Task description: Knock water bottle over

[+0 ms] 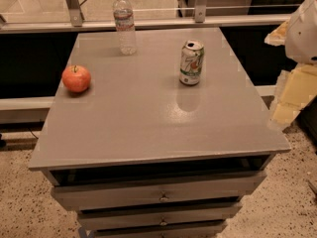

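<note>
The water bottle [125,24] is a clear ribbed plastic bottle with a white cap and a white-and-red label band. It stands upright near the far left edge of the grey table top [148,118]. My gripper [290,100] shows as pale yellowish parts under a white arm housing at the right edge of the view. It hangs beside the table's right side, off the top, far from the bottle and touching nothing.
A green-and-white soda can [191,62] stands upright right of centre. A red apple [76,78] lies near the left edge. The table has drawers [161,195] at the front. A low rail [148,24] runs behind it.
</note>
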`<state>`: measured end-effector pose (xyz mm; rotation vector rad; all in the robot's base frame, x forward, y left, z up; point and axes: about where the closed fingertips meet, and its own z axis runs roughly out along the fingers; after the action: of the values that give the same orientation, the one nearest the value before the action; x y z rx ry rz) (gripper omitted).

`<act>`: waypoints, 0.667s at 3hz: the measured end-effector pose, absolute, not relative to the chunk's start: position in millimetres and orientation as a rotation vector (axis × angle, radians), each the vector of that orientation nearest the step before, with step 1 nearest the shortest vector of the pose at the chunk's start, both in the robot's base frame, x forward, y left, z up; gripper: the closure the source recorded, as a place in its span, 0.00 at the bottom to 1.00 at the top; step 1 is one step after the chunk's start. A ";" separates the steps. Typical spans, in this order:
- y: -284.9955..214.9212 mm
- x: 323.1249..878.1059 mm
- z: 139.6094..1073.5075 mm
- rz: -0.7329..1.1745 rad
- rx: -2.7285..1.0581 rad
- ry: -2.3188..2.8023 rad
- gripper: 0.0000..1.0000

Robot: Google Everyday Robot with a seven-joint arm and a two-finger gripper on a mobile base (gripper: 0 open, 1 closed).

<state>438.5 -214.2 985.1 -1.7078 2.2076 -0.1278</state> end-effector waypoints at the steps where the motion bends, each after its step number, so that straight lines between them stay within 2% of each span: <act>1: -212.2 443.3 984.8 -0.125 -1.702 2.199 0.00; 2: -195.2 482.8 982.1 -0.099 -1.662 2.132 0.00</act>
<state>482.8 -195.2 982.1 -1.6615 2.1320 -0.0993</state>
